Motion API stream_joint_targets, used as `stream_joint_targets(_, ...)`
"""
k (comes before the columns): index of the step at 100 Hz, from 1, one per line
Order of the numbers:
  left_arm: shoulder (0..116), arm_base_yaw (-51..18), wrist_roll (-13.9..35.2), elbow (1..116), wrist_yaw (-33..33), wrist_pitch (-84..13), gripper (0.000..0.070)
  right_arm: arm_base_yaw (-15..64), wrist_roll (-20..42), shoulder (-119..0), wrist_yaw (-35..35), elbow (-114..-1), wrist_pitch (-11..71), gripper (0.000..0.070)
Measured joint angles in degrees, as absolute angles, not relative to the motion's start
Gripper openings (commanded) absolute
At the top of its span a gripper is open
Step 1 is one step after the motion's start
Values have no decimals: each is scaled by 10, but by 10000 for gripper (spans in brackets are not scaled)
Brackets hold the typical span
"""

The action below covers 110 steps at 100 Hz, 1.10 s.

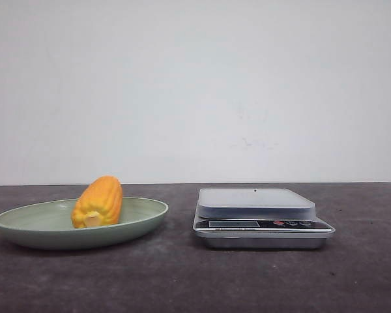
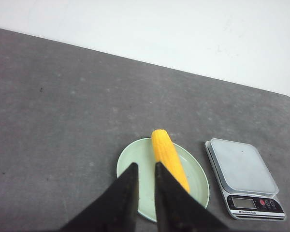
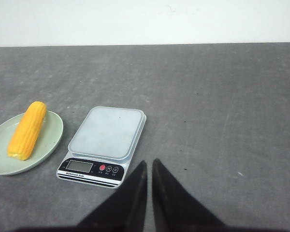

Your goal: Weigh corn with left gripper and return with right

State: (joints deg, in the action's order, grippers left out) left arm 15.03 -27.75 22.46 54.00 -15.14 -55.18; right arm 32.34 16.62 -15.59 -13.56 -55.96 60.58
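The corn (image 1: pixel 98 203) lies on its side in a shallow pale green plate (image 1: pixel 26 225), and everything else can be placed from that plate. It is orange-yellow with neat lengthwise rows of kernels, deeper orange along its top and brighter yellow low on its flanks; the end facing the front camera is a paler, cream-coloured cut face, while the far end tapers to a rounded tip. In the wrist views the corn (image 3: pixel 27 129) reads as a fairly long cob reaching across most of the plate, though from the front it looks short and stubby because it points away from the camera. A silver kitchen scale (image 1: pixel 262 217) with a bare grey weighing platform and a dark button strip sits just to the right of the plate on the dark grey table (image 1: pixel 182 280), close beside it but not touching. The left gripper (image 2: pixel 145 191) hangs above the near edge of the plate, its two black fingers nearly together with a thin gap and nothing between them. The right gripper (image 3: pixel 149 186) hovers beyond the scale from the plate, its fingers likewise almost closed and empty.
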Motion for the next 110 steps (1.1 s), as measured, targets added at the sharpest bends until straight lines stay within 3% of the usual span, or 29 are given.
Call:
stream_joint_targets(15,147,-244,207,536,-152,-543,26,323,167,-156,-135,-560,606,12)
stream_joint_targets(29,134,-176,171,487,-151,-454,26,323,168,-156,-135,-560,606,12)
stream_joint_targets(48,90,-90,150,328,-79,-267,26,323,168,-156,-135,-560,606,12)
stream_joint_targets(70,53,-62,145,116,-34,-107,26,323,168,-156,-135,-560,606,12)
stream_joint_targets(87,34,-48,145,34,-26,-91,26,323,168,-156,-135,-560,606,12)
stream_joint_targets(110,2,-47,120,18,-26,-106,26,323,168,-156,-135,-560,606,12)
